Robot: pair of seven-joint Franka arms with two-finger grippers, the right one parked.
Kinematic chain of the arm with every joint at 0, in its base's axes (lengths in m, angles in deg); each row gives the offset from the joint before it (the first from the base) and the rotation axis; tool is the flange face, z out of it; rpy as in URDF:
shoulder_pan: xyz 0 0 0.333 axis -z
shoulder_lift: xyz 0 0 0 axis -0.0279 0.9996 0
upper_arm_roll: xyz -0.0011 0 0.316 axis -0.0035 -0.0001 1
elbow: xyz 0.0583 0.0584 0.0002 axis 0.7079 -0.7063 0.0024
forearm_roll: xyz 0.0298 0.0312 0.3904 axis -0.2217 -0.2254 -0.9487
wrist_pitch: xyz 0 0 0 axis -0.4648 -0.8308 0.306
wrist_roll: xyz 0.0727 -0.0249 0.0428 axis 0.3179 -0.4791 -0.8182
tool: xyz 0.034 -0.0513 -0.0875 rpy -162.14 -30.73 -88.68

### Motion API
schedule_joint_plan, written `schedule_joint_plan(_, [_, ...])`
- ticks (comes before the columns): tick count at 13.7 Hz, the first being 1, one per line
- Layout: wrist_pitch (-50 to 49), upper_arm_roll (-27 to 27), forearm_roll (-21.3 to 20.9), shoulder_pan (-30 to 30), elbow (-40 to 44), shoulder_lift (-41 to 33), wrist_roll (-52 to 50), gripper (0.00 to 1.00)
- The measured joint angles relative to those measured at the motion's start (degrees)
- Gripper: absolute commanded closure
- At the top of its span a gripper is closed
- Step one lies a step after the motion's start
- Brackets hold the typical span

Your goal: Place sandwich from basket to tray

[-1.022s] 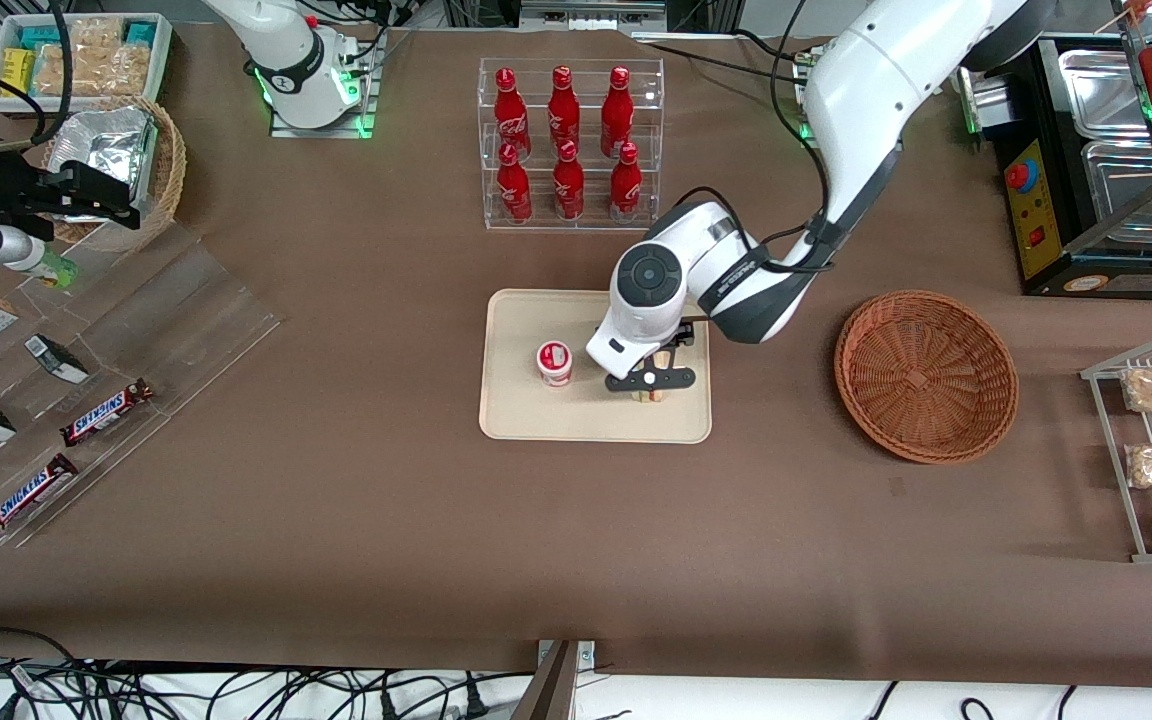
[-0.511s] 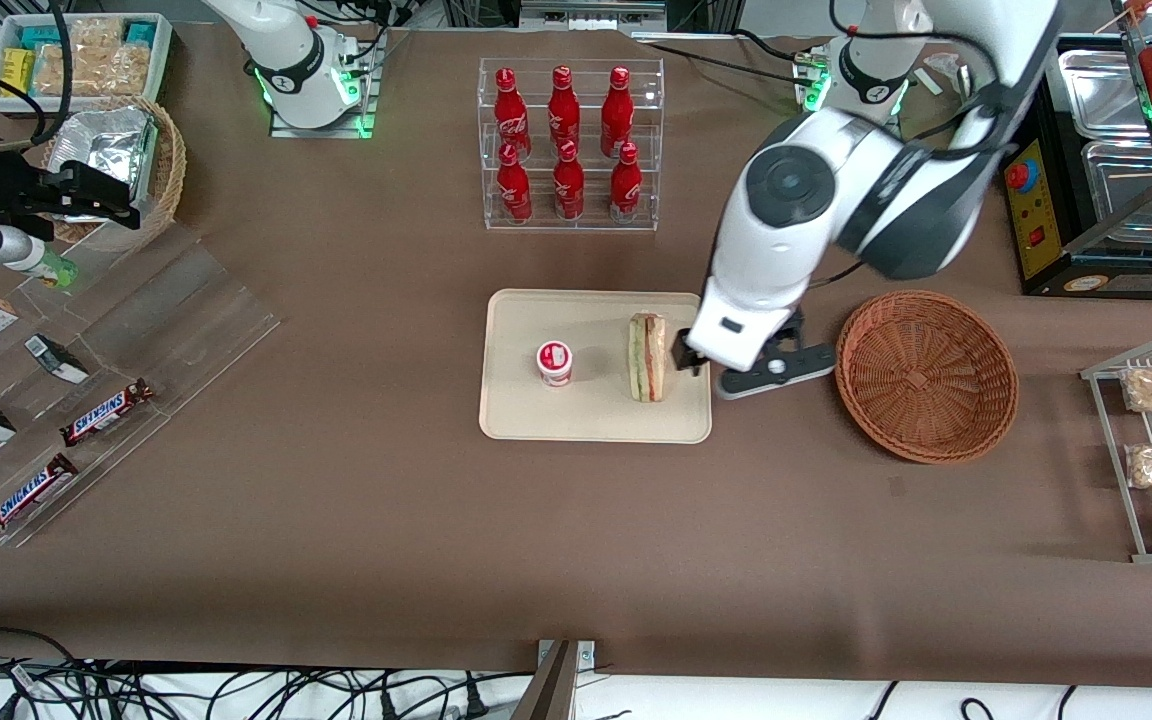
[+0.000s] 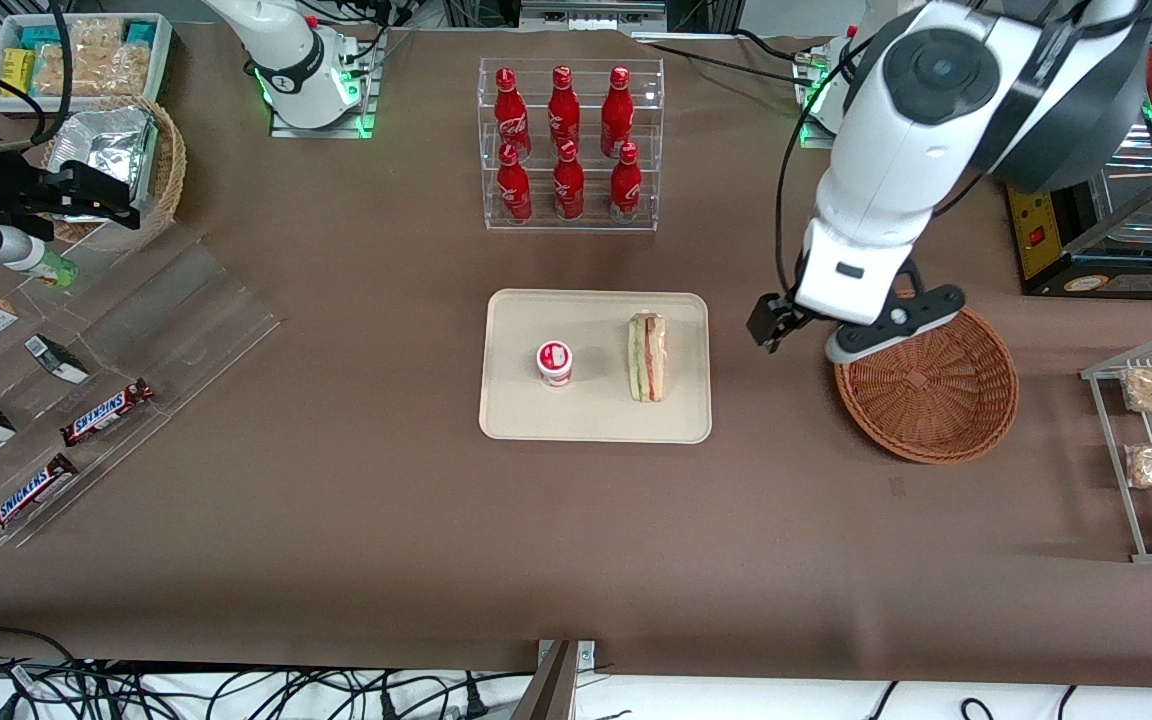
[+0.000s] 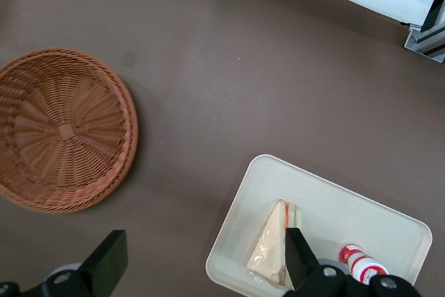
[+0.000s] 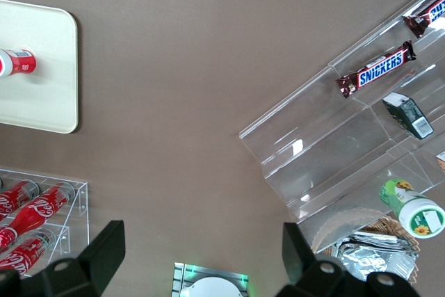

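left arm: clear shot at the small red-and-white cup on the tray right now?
Probably yes. The gripper hangs open and empty between tray and basket. The sandwich lies between it and the cup, so coming down from above looks safest.

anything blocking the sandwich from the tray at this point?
No. The sandwich already lies on the tray, beside a small red-and-white cup. The claw hangs open and empty above the table between tray and basket.

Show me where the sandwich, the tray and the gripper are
sandwich [image 3: 647, 357], front view, middle of its layered edge.
tray [image 3: 596, 420], front view, bare floor near its rim.
gripper [image 4: 201, 269], left wrist view, open gap midway between fingertips, above the table.
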Motion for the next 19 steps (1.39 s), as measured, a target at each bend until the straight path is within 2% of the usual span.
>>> schedule_joint_plan(3, [-2.78, 0.0, 2.35, -2.77, -0.05, -3.55, 0.54, 0.0])
schedule_joint_plan(6, [-4.42, 0.63, 5.13, -6.27, -0.15, -5.33, 6.2, 0.0])
schedule_joint_plan(9, [-5.24, 6.67, 9.33, -7.63, -0.21, -6.88, 16.76, 0.0])
schedule_joint_plan(14, [-8.96, 15.9, 13.71, -7.88, -0.32, -9.32, 36.49, 0.0])
schedule_joint_plan(16, [-10.5, 18.21, 14.19, -7.9, -0.33, -10.16, 44.44, 0.0])
schedule_joint_plan(19, [-11.03, 18.89, 14.2, -7.86, -0.42, -10.62, 52.91, 0.0])
